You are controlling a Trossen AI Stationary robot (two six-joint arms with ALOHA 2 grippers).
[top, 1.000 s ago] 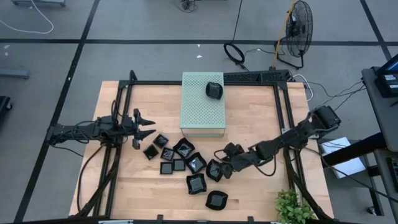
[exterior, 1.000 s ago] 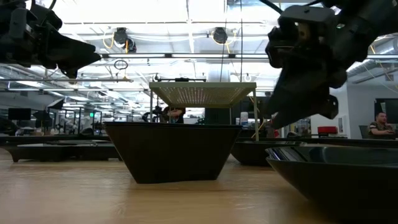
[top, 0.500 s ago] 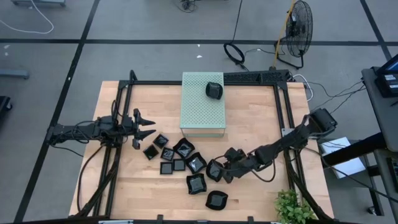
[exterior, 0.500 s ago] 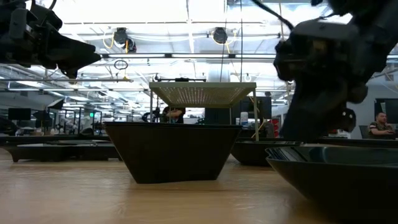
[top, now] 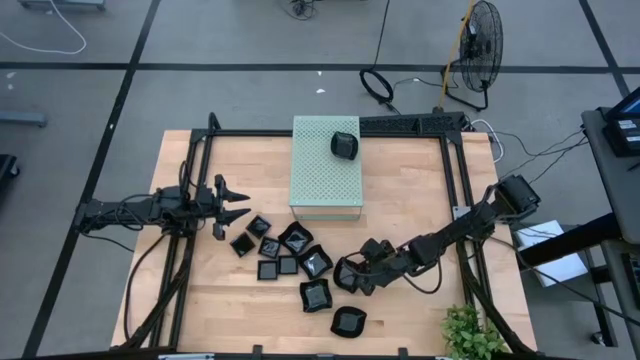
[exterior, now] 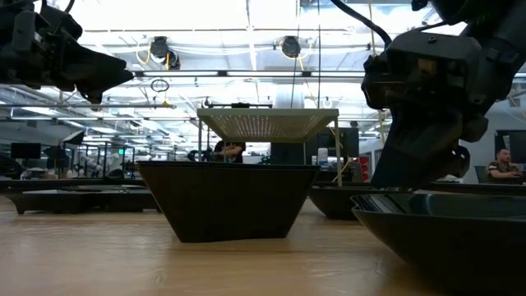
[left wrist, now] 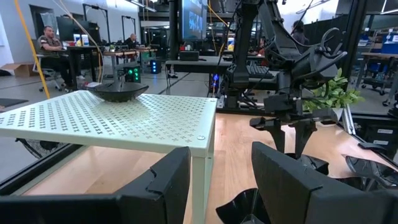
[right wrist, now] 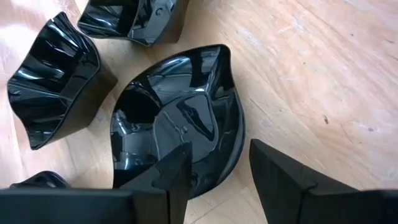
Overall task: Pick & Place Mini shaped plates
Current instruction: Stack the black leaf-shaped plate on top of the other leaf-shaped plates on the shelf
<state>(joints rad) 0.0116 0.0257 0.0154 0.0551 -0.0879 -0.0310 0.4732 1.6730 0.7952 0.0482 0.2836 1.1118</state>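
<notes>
Several small glossy black plates [top: 290, 255] lie clustered on the wooden table in front of the pale green perforated box [top: 327, 170]. One more plate [top: 344, 145] rests on the box top. My right gripper [right wrist: 219, 152] is open and low over a leaf-shaped plate [right wrist: 177, 134], also seen in the high view [top: 343, 272]. One finger [right wrist: 171, 177] is above the plate's hollow and the other finger [right wrist: 277, 177] is outside its rim. My left gripper [top: 235, 205] is open and waits raised at the table's left, beside the cluster. My right gripper straddles the rim [right wrist: 239, 140] of the leaf-shaped plate, slanting down from the table's right. Whether either finger touches the plate, I cannot tell. The plate lies flat on the table.
A scalloped plate [right wrist: 53, 84] and a square plate [right wrist: 134, 22] lie close beside the leaf-shaped one. A black frame [top: 455, 190] borders the table. A green plant [top: 470, 335] stands at the near right corner. Bare wood [top: 410, 190] lies right of the box.
My right gripper has moved down and a little toward the table's left and near edge, coming low over the leaf-shaped plate. That plate has shifted slightly to the right; the other plates have stayed where they were.
</notes>
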